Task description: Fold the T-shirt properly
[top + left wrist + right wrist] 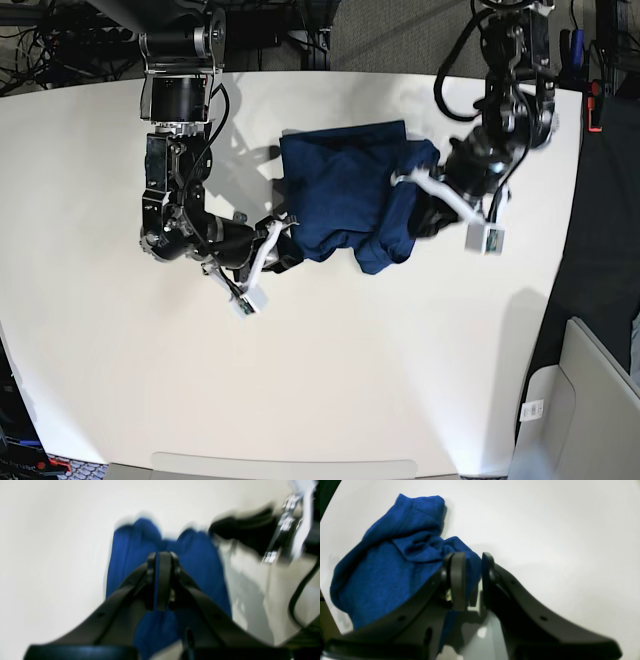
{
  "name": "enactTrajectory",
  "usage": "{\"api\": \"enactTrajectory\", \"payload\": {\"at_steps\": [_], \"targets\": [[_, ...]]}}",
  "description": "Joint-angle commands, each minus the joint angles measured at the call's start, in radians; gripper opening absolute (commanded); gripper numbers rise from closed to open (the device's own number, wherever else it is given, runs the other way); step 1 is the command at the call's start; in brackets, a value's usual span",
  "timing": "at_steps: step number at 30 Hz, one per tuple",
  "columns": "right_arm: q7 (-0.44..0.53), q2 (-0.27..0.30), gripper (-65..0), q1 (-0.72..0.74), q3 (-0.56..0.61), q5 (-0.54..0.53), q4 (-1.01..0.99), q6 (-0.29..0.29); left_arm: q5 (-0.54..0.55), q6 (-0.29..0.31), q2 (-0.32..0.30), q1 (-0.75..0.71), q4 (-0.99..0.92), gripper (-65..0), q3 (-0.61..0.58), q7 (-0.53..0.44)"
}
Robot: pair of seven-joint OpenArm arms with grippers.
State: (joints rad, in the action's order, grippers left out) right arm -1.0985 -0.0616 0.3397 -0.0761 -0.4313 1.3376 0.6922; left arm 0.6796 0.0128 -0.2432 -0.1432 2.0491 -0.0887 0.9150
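The dark blue T-shirt (pixel 340 190) lies bunched in the middle of the white table (pixel 330 380), partly folded over itself. My left gripper (pixel 415 205) is at its right edge, and in the left wrist view the left gripper (pixel 163 557) is shut with nothing between the fingers. My right gripper (pixel 285 232) is at the shirt's lower left corner. The right wrist view shows the right gripper (pixel 473 557) with nothing in the space between its tips. The collar and tag are hidden.
The right arm (pixel 287 530) shows blurred at the upper right of the left wrist view. Cables and equipment (pixel 60 40) lie beyond the table's far edge. A grey object (pixel 595 400) stands off the table's lower right corner.
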Motion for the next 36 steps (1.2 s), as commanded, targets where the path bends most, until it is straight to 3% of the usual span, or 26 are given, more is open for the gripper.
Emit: {"api": "enactTrajectory", "payload": {"at_steps": [1,8,13,18,23,27,32,36], "targets": [[0.018,0.001,-54.6,0.015,-0.001,-0.019,0.016,0.006,0.01,0.009,-0.002,0.046,0.006,-64.6,-0.029,0.005],[0.013,0.003,-54.6,-0.043,-0.003,-0.014,0.104,0.006,0.01,0.011,0.002,0.162,-0.035,-64.6,-0.19,0.037],[0.01,0.053,-54.6,-0.083,-0.008,-0.019,0.214,0.006,0.012,0.011,0.026,0.233,-0.164,-64.5,-0.273,0.031],[-0.042,0.069,-54.7,-0.149,-0.138,-0.027,0.303,0.006,0.012,0.011,0.038,0.296,-0.252,-64.5,-0.28,0.031],[-0.053,0.096,-54.7,-0.21,-0.245,-0.177,0.316,0.006,0.012,0.011,0.049,0.363,-0.376,-64.5,-0.314,0.026],[-0.053,0.125,-54.7,-0.244,-0.296,-0.272,0.316,0.006,0.007,0.011,0.049,0.38,-0.469,-64.5,-0.359,-0.05],[-0.053,0.13,-54.7,-0.251,-0.324,-0.292,0.316,0.006,0.005,0.011,0.037,0.383,-0.575,-64.5,-0.363,-0.083],[-0.053,0.13,-54.7,-0.25,-0.317,-0.292,0.316,0.006,0.004,0.006,-0.018,0.399,-0.603,-64.6,-0.363,-0.132]]}}
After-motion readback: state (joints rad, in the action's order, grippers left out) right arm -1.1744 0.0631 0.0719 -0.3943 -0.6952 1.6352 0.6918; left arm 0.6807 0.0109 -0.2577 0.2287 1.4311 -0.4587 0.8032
